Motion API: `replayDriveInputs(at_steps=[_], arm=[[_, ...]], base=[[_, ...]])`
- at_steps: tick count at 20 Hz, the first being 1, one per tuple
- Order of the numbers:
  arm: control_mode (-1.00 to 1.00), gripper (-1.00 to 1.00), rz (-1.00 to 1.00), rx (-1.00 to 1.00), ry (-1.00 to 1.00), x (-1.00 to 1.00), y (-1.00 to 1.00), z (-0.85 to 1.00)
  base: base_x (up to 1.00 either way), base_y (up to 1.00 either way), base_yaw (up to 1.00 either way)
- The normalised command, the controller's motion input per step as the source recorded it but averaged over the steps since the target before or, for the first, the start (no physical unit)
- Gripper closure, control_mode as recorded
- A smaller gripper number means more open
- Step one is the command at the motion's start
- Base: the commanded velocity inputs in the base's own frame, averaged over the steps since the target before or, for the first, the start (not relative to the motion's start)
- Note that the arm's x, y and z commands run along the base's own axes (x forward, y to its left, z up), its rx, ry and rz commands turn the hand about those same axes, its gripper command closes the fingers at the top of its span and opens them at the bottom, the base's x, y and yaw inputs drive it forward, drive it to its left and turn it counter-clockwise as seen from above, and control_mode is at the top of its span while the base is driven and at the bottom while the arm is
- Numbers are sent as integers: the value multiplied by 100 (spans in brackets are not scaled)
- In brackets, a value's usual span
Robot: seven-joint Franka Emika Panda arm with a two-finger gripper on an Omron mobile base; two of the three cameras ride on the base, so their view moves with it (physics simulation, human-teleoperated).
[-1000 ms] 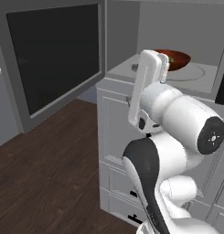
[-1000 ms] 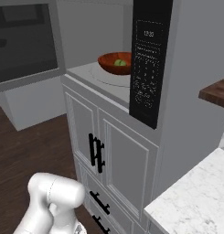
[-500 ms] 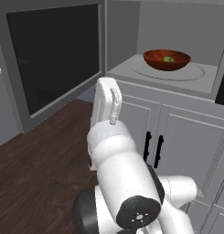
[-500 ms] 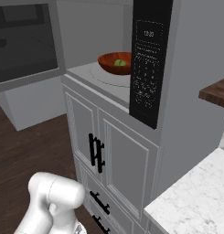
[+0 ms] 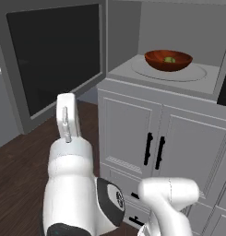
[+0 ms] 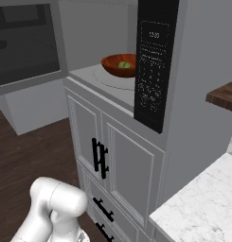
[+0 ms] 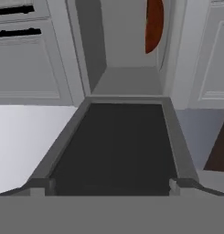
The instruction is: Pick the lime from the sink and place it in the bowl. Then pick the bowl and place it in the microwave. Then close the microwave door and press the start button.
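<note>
Standing open beside the microwave (image 5: 179, 87): the microwave door (image 5: 54, 60), dark glass facing the arm; sitting inside the microwave on the turntable: the bowl (image 5: 168, 60), holding the lime (image 5: 169, 59); leaving the door-closing step, judging by this. Facing that door with the gripper (image 7: 111, 189), jaws spread wide, grasping nothing; pushing best against the frame's far edge, sweeping steadily until latched. Lying beneath the microwave: grey cabinets (image 6: 112, 156), then dark wood floor (image 5: 22, 161).
</note>
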Motion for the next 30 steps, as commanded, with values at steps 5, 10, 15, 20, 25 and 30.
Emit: replayDriveInputs(at_steps=[5,10,15,20,25,30], arm=[[-100,-100,-5,5,-1,5,64,-25],[-100,-100,0,5,-5,28,74,-34],[-100,-100,0,8,-11,19,91,-32],[-100,-100,0,14,0,40,82,-46],[-100,-100,1,19,1,65,84,-47],[-100,-100,7,24,1,61,68,-66]], base=[[0,0,0],[0,0,0],[0,0,0],[0,0,0],[0,0,0],[0,0,0]])
